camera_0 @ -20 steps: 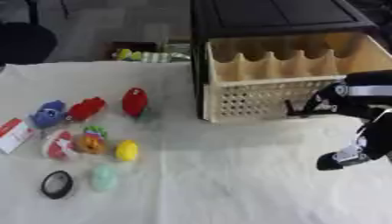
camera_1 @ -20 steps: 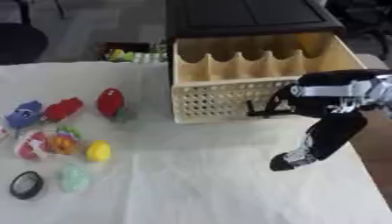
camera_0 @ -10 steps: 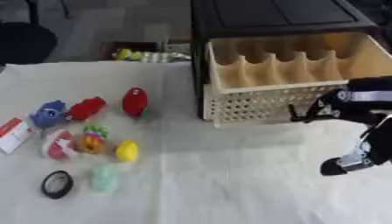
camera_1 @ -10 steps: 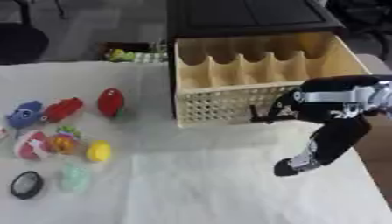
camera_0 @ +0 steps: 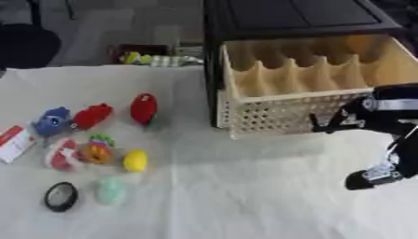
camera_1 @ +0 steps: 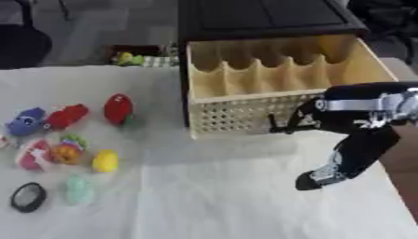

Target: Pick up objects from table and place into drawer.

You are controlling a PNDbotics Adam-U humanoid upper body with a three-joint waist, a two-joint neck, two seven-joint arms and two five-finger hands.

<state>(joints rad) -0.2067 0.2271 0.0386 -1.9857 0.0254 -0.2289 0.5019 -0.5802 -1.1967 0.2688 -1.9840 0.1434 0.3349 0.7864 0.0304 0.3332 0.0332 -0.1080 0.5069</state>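
Across the table from the toys, the right hand [camera_1: 326, 175] hangs low before the open drawer [camera_1: 277, 79], fingers unreadable, while the red toy [camera_1: 117, 108] and its neighbours lie well to its left.

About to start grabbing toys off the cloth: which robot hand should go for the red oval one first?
Probably the left, though the right robot hand is the only one in view, hanging below the open drawer. The red oval toy lies left of the drawer, so it is a cross-table reach for the right hand. The left robot hand is not in view.
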